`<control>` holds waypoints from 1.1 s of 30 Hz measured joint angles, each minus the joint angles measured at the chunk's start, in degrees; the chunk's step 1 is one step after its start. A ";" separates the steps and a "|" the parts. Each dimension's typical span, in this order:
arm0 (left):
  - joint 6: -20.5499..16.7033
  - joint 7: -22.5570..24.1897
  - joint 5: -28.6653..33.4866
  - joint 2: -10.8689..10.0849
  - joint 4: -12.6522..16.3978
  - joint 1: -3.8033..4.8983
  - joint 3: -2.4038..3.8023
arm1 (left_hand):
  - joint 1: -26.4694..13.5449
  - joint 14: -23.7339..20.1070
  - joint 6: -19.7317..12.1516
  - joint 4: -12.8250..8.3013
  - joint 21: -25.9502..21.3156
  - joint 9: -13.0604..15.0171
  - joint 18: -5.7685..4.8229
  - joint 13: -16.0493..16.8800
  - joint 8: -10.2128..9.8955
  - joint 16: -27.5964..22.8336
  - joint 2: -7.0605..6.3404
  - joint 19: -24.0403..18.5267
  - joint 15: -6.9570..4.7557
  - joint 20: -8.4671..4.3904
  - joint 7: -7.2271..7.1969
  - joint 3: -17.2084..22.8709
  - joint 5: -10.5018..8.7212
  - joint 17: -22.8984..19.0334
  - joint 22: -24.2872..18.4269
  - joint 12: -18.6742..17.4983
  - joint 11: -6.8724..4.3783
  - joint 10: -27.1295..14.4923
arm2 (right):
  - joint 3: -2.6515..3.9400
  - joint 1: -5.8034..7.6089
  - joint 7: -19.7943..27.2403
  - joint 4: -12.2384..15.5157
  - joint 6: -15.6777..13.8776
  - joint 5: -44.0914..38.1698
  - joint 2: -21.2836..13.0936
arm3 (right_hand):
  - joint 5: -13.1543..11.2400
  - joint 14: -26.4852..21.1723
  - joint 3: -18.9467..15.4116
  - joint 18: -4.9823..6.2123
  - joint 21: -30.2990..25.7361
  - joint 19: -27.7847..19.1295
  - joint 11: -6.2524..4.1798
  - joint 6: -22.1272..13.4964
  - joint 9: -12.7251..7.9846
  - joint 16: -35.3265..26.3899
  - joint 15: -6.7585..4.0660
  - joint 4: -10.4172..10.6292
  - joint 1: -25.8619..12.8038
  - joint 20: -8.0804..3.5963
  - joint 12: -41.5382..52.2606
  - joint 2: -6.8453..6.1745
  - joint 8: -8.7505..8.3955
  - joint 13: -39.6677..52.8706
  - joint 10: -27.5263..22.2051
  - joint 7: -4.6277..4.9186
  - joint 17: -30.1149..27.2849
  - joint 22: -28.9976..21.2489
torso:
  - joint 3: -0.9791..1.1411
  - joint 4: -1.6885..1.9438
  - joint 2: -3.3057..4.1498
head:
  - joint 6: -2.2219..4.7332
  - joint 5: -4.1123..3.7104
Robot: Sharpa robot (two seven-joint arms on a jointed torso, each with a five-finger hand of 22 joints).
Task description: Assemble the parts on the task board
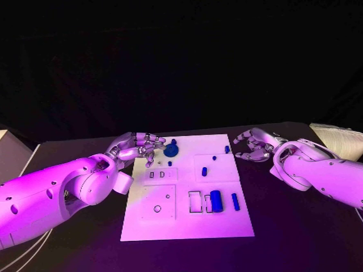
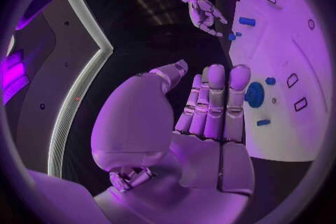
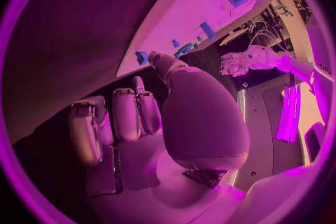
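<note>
The white task board [image 1: 181, 218] lies in the middle of the black table. My left hand [image 1: 137, 148] hovers at its far left corner, fingers apart and holding nothing, beside a round blue part [image 1: 172, 150]. In the left wrist view the left hand's fingers [image 2: 210, 103] point up past that round blue part [image 2: 254, 94]. My right hand [image 1: 253, 144] sits off the board's far right edge, empty, close to a small blue part [image 1: 227, 149]. In the right wrist view its thumb [image 3: 168, 70] points at the small blue part [image 3: 143, 57]. A thick blue cylinder [image 1: 216, 201] and a slim blue pin [image 1: 235, 201] lie nearer me.
Other small blue pieces [image 1: 205, 171] dot the board's middle, and outlined slots [image 1: 159, 208] mark its left half. A pale ribbed object [image 1: 341, 139] stands at the table's far right. Bare black table [image 1: 296, 238] surrounds the board.
</note>
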 measured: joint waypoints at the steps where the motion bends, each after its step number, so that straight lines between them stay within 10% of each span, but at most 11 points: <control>1: 0.01 0.00 0.00 0.00 -0.01 -0.03 0.00 | 0.00 0.00 0.00 0.00 0.00 0.00 0.00 0.00 0.00 0.00 0.00 0.00 0.00 0.00 0.00 0.00 0.00 0.00 -0.04 0.00 0.00 0.00 | 0.00 -0.02 -0.01 -0.42 0.03 -0.04 0.37 | 0.00 0.00 0.00 0.00 0.00 0.00 0.00 0.00 -0.03 0.00 0.00 0.00 -0.01 0.00 0.00 -0.01 0.00 0.00 0.00 0.00 0.05 0.00 | 0.00 0.00 0.03 | -0.03 0.00; 33: 0.24 -0.03 0.00 0.12 -0.28 -0.51 -0.01 | -0.24 0.00 0.00 0.00 -0.22 -0.03 -0.01 -0.12 0.00 0.00 0.24 0.00 0.00 0.00 0.00 0.00 0.00 0.01 -0.29 0.00 0.00 0.00 | -0.02 -0.35 0.13 -5.75 0.93 1.00 5.10 | 0.01 0.00 1.30 0.00 0.00 0.00 -0.33 3.48 0.40 0.23 0.00 0.49 0.25 0.00 0.61 1.81 1.35 -0.02 0.76 -0.78 0.86 -0.02 | 0.29 0.43 0.66 | -0.68 -0.03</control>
